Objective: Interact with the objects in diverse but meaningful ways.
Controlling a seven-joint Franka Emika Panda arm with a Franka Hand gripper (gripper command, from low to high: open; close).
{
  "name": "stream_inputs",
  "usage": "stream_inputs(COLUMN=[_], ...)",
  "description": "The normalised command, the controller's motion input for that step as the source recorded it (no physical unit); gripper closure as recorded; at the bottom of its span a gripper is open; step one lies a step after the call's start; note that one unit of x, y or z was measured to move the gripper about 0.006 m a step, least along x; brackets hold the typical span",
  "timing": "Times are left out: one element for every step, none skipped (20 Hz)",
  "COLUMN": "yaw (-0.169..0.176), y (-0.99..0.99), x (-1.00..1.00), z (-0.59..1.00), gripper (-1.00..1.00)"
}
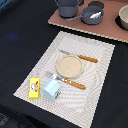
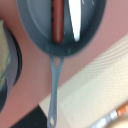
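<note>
Below wrist camera: frying pan (image 2: 60,25) | holds tube (image 2: 74,22) | jaws unseen

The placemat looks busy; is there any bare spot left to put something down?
Yes. The placemat is bare along the exterior view's right edge, beyond the plate and knife. It is crowded near the yellow box, blue carton and fork.

A pale, finely striped placemat (image 1: 97,75) lay flat on a black table surface (image 1: 25,40), set at an angle to the exterior view. Behind it, touching or just beside its far edge, lay a pinkish-brown board (image 1: 107,27). The wrist view showed the same board (image 2: 100,45) bordering the placemat (image 2: 107,87).
</note>
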Motion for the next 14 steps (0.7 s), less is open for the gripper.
stream_inputs(yaw=[0.0, 0.0, 0.0, 0.0, 0.0, 0.0, 0.0, 0.0, 0.0, 0.0, 0.0, 0.0, 0.0, 0.0], y=[-0.89, -0.9, -0.94, -0.93, -0.92, -0.92, -0.92, -0.91, -0.92, -0.91, -0.92, -0.92, -0.92, -0.92], x=[-0.23, -0.22, -0.22, -0.23, -0.23, -0.22, -0.22, -0.21, -0.2, -0.19, -0.19, -0.19, -0.19, -0.19], z=[0.11, 0.09, 0.01, 0.0, 0.0, 0.0, 0.0, 0.0, 0.0, 0.0, 0.0, 0.0, 0.0, 0.0], gripper=[-1.0, -1.0, -1.0, -1.0, -1.0, -1.0, -1.0, -1.0, -1.0, -1.0, -1.0, -1.0, -1.0, -1.0])
